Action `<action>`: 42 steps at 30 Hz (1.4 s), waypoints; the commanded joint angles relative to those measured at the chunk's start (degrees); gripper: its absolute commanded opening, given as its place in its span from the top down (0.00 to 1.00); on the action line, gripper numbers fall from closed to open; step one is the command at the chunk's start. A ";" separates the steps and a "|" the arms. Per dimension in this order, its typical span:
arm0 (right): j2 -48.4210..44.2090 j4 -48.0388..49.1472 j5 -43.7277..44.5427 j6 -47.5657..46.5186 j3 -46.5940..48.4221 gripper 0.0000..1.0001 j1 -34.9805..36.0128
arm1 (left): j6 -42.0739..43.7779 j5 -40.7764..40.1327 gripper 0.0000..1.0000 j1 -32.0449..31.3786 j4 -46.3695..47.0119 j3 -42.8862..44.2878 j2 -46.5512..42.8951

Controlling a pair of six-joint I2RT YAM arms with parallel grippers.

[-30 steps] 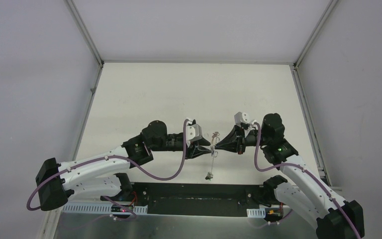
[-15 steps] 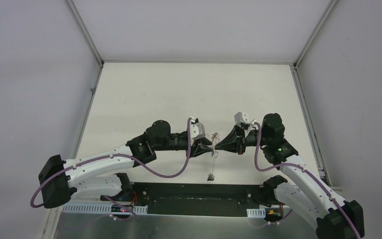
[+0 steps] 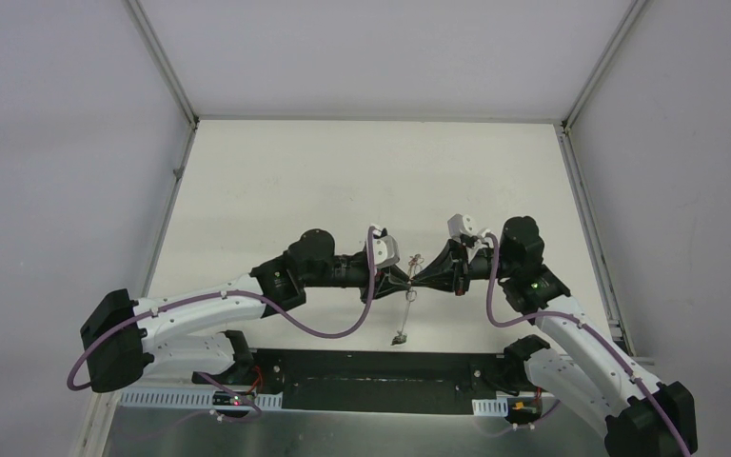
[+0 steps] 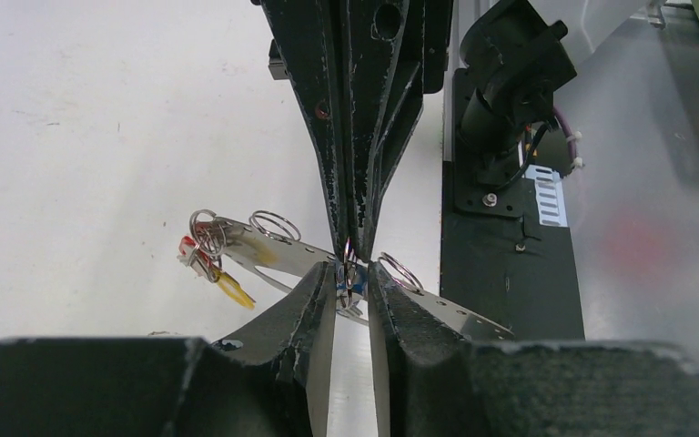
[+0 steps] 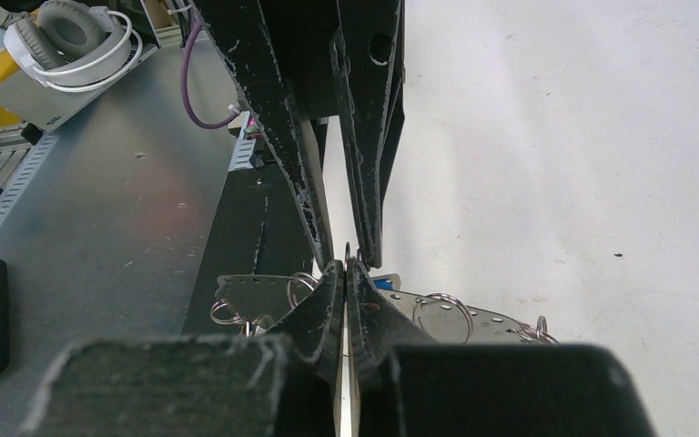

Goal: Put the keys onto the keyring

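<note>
The keyring (image 4: 460,314), a thin flat metal hoop with small holes and silver split rings, hangs in the air between both arms, edge-on in the top view (image 3: 407,307). My right gripper (image 5: 346,269) is shut on one of its split rings at mid-hoop. My left gripper (image 4: 352,278) faces it tip to tip, its jaws narrowed onto a blue-tagged key (image 4: 346,284) at that same ring. Keys with red and yellow tags (image 4: 207,259) hang from a split ring at the hoop's far end. Another small key (image 3: 400,336) dangles at the hoop's bottom.
The white table top (image 3: 343,181) lies below, walled on three sides. A black base plate (image 3: 371,381) runs along the near edge between the arm bases. Off the table, headphones (image 5: 68,36) rest on a grey metal bench (image 5: 100,200).
The left arm has moved right, up to the right gripper's tips, and its jaws have narrowed. The hoop's hanging end has swung slightly. The right arm has stayed still.
</note>
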 commanded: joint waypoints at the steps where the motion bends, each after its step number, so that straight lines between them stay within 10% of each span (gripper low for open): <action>1: -0.22 3.66 -1.16 0.52 1.44 1.00 0.35 | 0.60 0.05 0.81 0.35 4.59 0.65 0.45; 19: -0.47 3.68 -0.55 0.61 1.34 1.00 0.39 | 1.98 -0.55 1.00 0.32 -0.04 1.62 0.13; 24: -0.47 3.61 -0.55 0.70 1.35 1.00 0.35 | 2.27 -2.23 0.75 0.30 -2.13 2.26 0.48; 42: 0.05 3.61 -0.42 0.70 1.25 1.00 0.34 | 2.62 0.27 0.77 0.27 -1.44 4.41 1.72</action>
